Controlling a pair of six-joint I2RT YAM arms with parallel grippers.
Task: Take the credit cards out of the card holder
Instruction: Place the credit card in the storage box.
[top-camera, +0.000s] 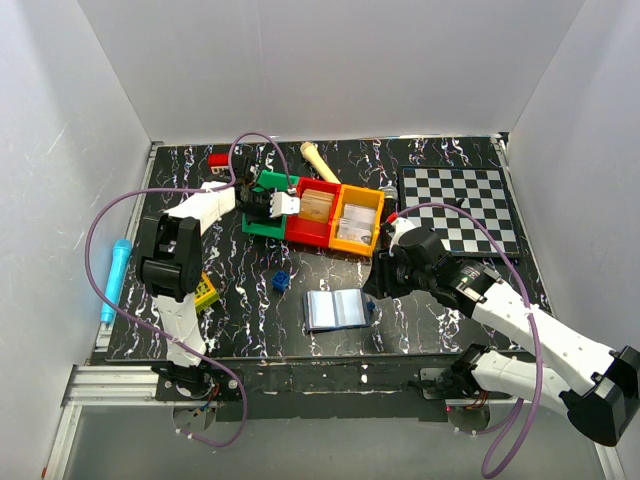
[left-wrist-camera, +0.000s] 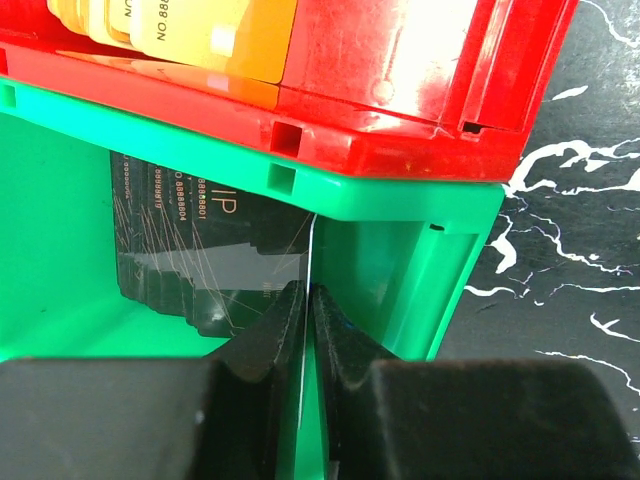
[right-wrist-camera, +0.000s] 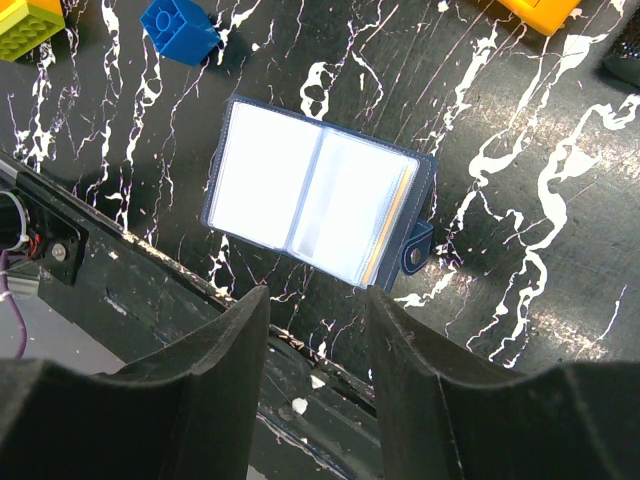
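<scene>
Black, white-veined table (top-camera: 250, 325) bears an opened card holder (top-camera: 338, 309), a blue block (top-camera: 282, 280), a yellow-green block (top-camera: 206, 292), adjoining green, red and orange bins (top-camera: 308, 237), and a chequered board (top-camera: 455, 205).

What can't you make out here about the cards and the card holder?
Card holder, right wrist view: glare whitens the sleeves, so remaining cards can't be told.
Black cards, left wrist view: green bin rim hides their tops; count unclear.
Left gripper: thin edge-on sliver inside; grip uncertain.

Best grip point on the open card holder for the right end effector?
Probably the snap tab, coming from above: the card holder lies open and flat on the table, so the tab is the only part jutting past its cover.
</scene>
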